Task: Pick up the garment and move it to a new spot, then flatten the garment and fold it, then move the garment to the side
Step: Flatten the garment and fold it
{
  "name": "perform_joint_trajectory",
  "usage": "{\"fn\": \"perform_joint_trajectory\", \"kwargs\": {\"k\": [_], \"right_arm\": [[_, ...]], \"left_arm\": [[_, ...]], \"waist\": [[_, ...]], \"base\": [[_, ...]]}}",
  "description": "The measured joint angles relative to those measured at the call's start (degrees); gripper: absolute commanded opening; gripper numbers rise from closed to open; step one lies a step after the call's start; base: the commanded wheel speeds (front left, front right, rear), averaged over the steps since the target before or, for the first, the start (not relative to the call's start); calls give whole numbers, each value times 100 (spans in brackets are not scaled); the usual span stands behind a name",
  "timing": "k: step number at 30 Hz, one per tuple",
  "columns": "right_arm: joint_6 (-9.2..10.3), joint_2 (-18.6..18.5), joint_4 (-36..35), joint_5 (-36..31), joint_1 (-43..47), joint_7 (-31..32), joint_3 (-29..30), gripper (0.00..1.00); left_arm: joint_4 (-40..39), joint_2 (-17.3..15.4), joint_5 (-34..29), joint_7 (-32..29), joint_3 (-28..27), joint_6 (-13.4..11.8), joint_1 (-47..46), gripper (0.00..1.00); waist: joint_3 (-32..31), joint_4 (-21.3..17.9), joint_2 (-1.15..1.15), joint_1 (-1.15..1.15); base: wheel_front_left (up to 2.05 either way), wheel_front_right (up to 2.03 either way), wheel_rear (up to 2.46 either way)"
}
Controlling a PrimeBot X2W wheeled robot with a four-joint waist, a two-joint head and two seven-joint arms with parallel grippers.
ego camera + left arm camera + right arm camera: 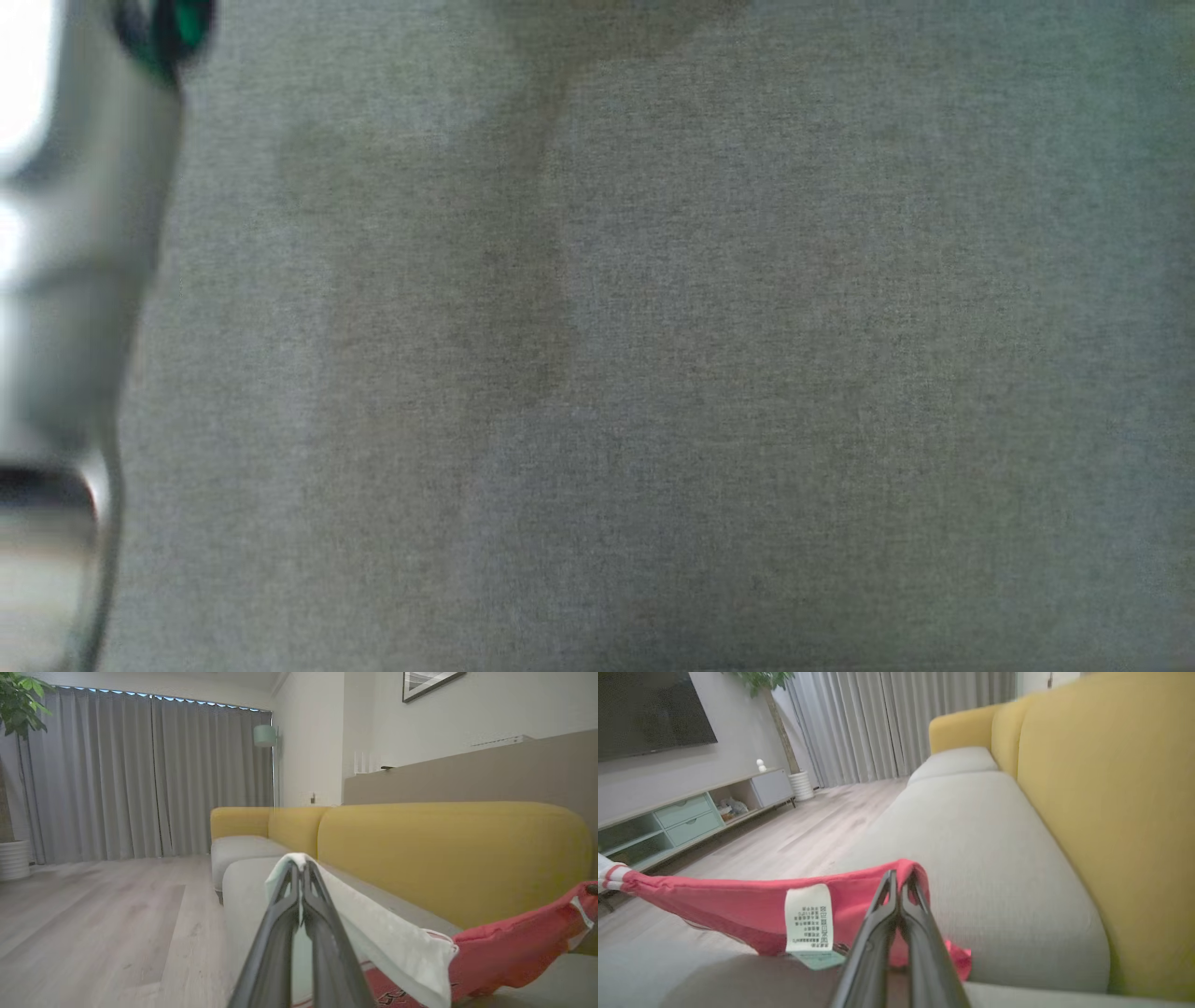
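Item: garment [714, 900], red w/ white trim. Soft, light, limp; sags btwn grips.
Loc: stretched just above sofa [971, 826] seat.
L gripper [301, 865] is clamped on its white edge. R gripper [899, 877] is clamped on the red edge beside label [808, 919].
Best hold: corners.
Head view blurred; prob. seat cloth.

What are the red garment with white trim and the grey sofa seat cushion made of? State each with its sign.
Red garment with white trim: soft matte cloth, possibly cotton knit; it sags limply and bears a sewn label. Grey sofa seat cushion: matte woven upholstery; fine heathered texture shows.
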State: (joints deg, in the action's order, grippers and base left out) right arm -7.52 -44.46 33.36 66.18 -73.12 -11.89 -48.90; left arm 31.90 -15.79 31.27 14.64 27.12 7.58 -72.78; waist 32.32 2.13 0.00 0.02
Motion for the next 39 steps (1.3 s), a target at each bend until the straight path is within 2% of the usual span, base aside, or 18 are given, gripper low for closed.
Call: {"fn": "perform_joint_trajectory", "kwargs": {"k": [5, 8, 12, 17, 22, 27, 30, 35, 39], "right_arm": [[0, -11, -54, 246, 925, -209, -46, 0], [0, -12, -286, 260, 1591, -241, 107, 0], [0, -38, -613, -45, 2636, -242, 553, 0], [-1, -35, -931, -479, 4116, -241, 1082, 0], [-1, -30, -1187, -945, 5258, -241, 1645, 0], [-1, 93, -1548, -1238, 6186, -241, 2223, 0], [-1, 233, -1720, -1293, 6430, -241, 2499, 0], [-1, 393, -1778, -1381, 6401, -241, 2688, 0], [-1, 537, -1672, -1385, 6111, -237, 2693, 0]], "left_arm": [[-1181, -113, -168, 7, -330, -19, 1544, 0], [-1793, -234, -224, 7, -531, -118, 2687, 0], [-2402, -415, -359, 7, -642, -374, 4290, 0], [-3054, -479, -352, 7, -704, -713, 6063, 0], [-3375, -524, -248, -20, -659, -921, 7265, 0], [-3595, -528, -86, -98, -625, -1047, 7878, 0], [-3678, -525, -59, -115, -615, -1085, 7877, 0], [-3613, -495, -69, -222, -531, -1054, 7362, 0], [-3259, -381, -166, -353, -457, -920, 6365, 0]], "waist": [[-297, 3, 0, -3], [-557, -33, 1, -3], [-944, -101, 1, -4], [-1411, -202, 1, -4], [-1699, -266, 1, -4], [-1768, -268, 1, -3], [-1716, -261, 1, -2], [-1609, -229, 1, -2], [-1460, -206, 0, -1]], "base": [[0, 0, 0], [0, 0, 0], [0, 0, 0], [0, 0, 0], [0, 0, 0], [0, 0, 0], [0, 0, 0], [0, 0, 0], [0, 0, 0]]}}
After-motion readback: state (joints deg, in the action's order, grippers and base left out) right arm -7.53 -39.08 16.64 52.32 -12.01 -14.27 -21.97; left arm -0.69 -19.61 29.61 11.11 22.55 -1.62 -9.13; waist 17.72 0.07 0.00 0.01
